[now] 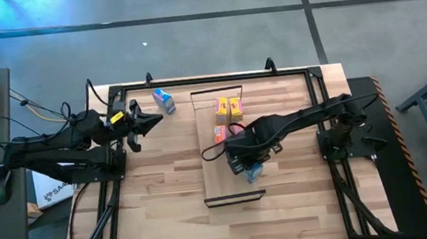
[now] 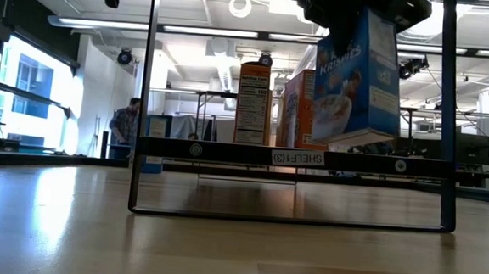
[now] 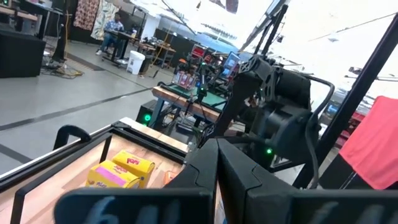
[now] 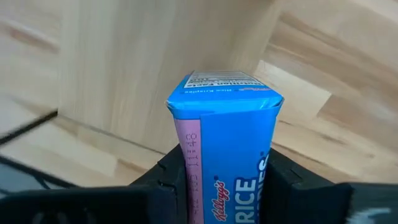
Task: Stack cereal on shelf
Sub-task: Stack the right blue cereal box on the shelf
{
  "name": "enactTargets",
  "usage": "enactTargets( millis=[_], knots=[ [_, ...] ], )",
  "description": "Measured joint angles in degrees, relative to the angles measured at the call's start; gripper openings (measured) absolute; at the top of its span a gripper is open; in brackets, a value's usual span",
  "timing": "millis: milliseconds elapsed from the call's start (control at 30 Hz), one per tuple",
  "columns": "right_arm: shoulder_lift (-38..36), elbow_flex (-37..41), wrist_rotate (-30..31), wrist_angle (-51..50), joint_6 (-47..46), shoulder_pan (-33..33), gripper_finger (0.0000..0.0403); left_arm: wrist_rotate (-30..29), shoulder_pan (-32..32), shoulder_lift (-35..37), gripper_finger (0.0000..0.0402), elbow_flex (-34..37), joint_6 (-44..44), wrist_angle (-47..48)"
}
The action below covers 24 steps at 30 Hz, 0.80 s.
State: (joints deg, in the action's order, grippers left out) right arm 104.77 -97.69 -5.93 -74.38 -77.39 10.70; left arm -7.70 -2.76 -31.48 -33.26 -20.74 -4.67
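Note:
My right gripper (image 1: 248, 166) hangs over the near half of the shelf (image 1: 233, 187), shut on a blue cereal box (image 2: 359, 76). That box is tilted, with its lower corner just above the shelf board (image 2: 227, 151); I cannot tell whether it touches. Two yellow boxes (image 1: 228, 106) and an orange-pink box (image 1: 220, 133) stand on the shelf's far half. Another blue box (image 1: 164, 101) lies on the table beyond the shelf's far left corner. My left gripper (image 1: 152, 120) waits shut near that box, touching nothing. My right gripper holds the blue box by its upper part (image 4: 224, 186), pinched between the two fingers (image 4: 166, 180) on its two opposite broad faces. The fingers come from above, pointing down. The box hangs below them, tilted, its bottom end (image 4: 227, 93) toward the shelf.
Dark metal frame bars (image 1: 112, 178) run along the table's left and right sides. The shelf's thin dark end frame (image 2: 145, 97) stands upright at its near end. Bare plank tabletop (image 1: 167, 212) lies left of and nearer than the shelf. A person (image 2: 128, 126) sits far off in the room.

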Motion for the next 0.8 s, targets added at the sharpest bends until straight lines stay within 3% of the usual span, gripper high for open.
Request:
enactTargets(
  millis=[233,600,800],
  knots=[
    [0.02,0.00,9.56,-0.11,-19.30,0.98,0.0108,-0.07,-0.01,-0.02,0.0000,0.00,-0.03,0.07],
    [1.12,0.07,13.04,-0.98,-27.08,4.23,0.0113,-0.09,-0.01,-0.04,0.0000,0.00,-0.08,0.09],
    [1.46,0.07,12.51,-0.91,-26.45,4.22,0.0170,-0.11,0.01,-0.04,0.0000,0.00,-0.08,0.09]
  ],
)
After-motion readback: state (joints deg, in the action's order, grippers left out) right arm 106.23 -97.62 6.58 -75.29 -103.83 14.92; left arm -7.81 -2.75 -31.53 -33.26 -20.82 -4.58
